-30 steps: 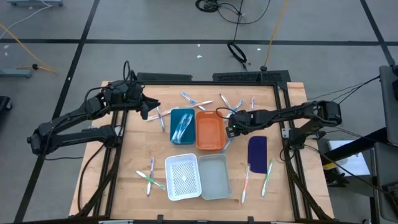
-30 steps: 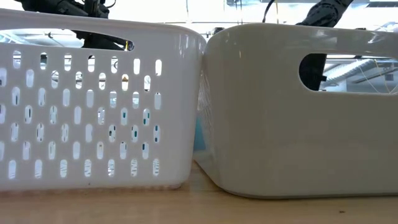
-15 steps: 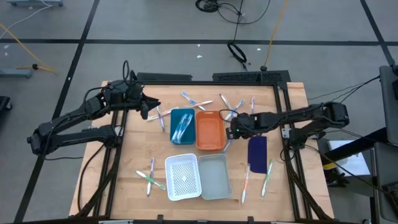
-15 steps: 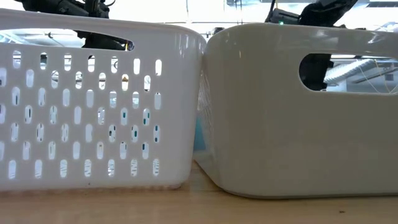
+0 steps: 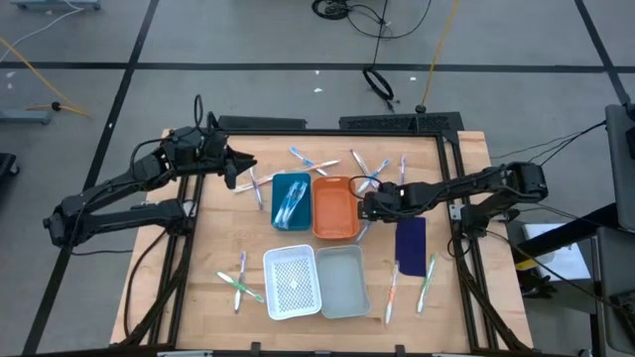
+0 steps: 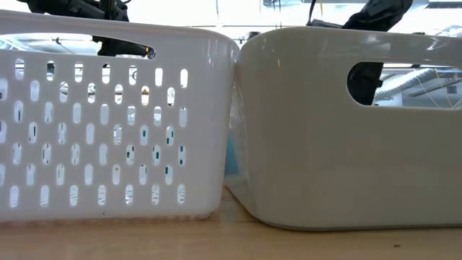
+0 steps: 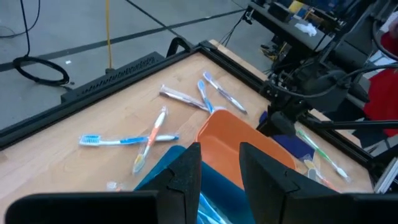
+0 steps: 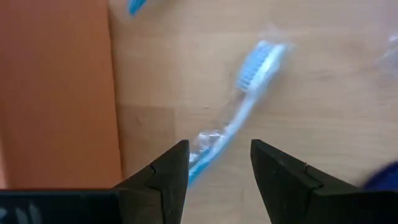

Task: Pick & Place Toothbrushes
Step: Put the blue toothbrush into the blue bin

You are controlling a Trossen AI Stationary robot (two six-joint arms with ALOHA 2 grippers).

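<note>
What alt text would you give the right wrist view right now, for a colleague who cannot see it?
The right end effector hangs open just above a blue-and-white toothbrush in clear wrap, lying on the wooden table, its handle running between the two dark fingers. The orange tray lies right beside it.

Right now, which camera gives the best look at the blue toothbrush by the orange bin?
The right wrist view: the blue toothbrush lies on wood between the right hand's open fingers. The high view shows only a sliver beside the orange bin; the low view, baskets only.
</note>
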